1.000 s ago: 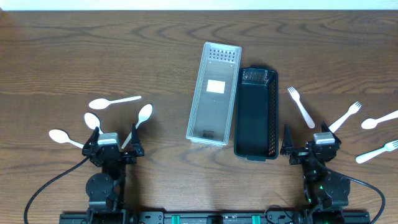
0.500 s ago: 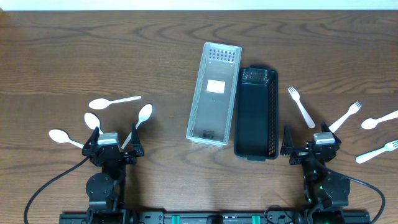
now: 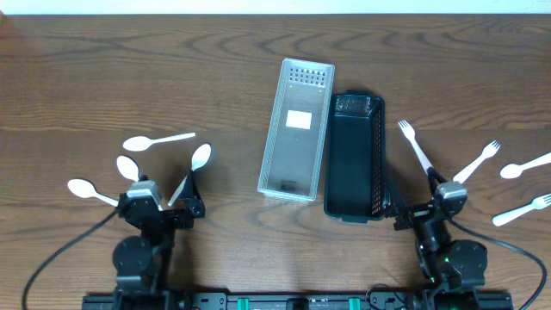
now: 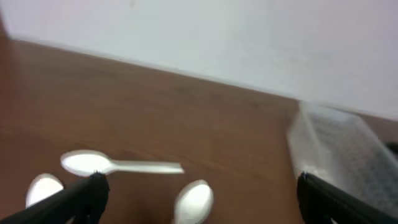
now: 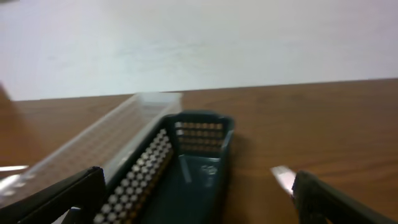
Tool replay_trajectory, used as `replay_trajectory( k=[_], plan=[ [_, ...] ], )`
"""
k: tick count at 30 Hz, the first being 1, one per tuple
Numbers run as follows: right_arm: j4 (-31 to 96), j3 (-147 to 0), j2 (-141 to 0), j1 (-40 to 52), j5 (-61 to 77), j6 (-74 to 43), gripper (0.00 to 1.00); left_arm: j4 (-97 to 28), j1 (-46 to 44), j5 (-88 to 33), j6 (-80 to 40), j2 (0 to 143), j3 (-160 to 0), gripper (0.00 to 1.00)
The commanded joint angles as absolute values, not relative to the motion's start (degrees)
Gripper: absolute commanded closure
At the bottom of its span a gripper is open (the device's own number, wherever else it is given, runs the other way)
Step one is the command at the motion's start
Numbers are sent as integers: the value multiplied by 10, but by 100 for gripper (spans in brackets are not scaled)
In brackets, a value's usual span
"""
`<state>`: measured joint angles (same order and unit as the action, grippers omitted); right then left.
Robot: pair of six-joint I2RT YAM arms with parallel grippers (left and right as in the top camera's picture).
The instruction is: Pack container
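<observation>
A dark perforated container (image 3: 354,157) lies at the table's middle, also in the right wrist view (image 5: 186,168). A clear perforated tray (image 3: 296,129) lies against its left side, also in the left wrist view (image 4: 348,155). Several white spoons (image 3: 199,158) lie at the left; several white forks (image 3: 417,148) and a spoon (image 3: 523,166) lie at the right. My left gripper (image 3: 165,202) is open and empty over the spoons (image 4: 194,200). My right gripper (image 3: 413,202) is open and empty by the container's near right corner.
The table's near edge with the arm bases (image 3: 142,258) runs along the bottom. A white wall (image 5: 199,43) stands behind the table's far edge.
Both arms have turned slightly: the left gripper has swung right toward the nearest spoon, and the right gripper has swung left toward the dark container.
</observation>
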<state>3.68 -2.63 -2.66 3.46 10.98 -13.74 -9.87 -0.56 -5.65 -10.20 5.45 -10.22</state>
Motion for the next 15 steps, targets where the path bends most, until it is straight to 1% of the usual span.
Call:
replay_trajectory(
  k=[1,4,6,11,12,15],
  plan=[
    [50,-106,-70,39,159,-181,1,-157,-7,-112,-134,127,-240,2],
    [101,-197,-144,39,176,-177,1,-239,-7,-124,-127,230,-377,2],
    [161,-271,-206,39,187,-154,1,-284,-7,-147,-121,304,-470,2],
    [391,-484,-394,39,199,-86,1,-426,-7,-221,-111,494,-692,2],
    [452,-540,-444,39,194,-69,1,-472,-7,-239,-105,545,-747,2],
    [545,-638,-534,39,193,-42,1,-562,-7,-272,-96,644,-840,2]
  ],
)
